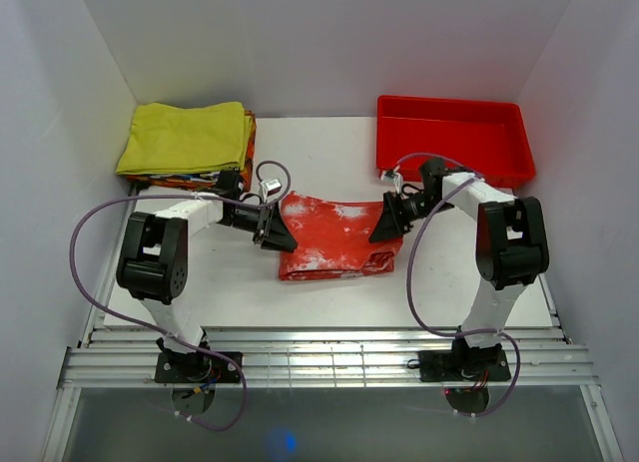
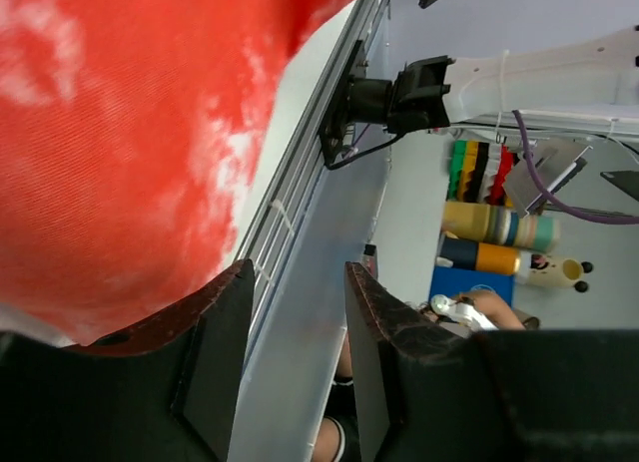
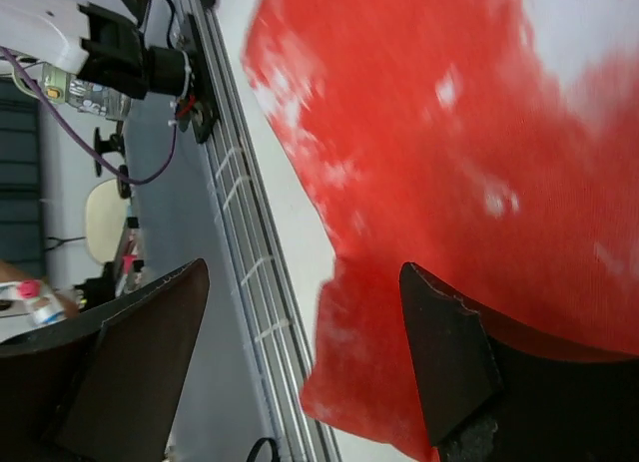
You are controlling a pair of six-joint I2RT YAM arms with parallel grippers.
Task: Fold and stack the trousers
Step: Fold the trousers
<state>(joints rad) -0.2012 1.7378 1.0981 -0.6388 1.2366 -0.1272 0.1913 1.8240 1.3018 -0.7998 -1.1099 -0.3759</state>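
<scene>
Trousers (image 1: 334,240) lie folded in a red and white bundle in the middle of the table (image 1: 329,148), between the two claws. The left claw (image 1: 280,231) is at its left edge and the right claw (image 1: 384,223) at its right edge, both spread apart and holding nothing. A yellow cloth (image 1: 185,135) lies far left.

No legible text, brand, number or sign in any view. Left wrist view: background bottles (image 2: 479,221) show coloured bands, with no readable print. Right wrist view: a small bottle (image 3: 95,101) bears a label, too blurred to read.
</scene>
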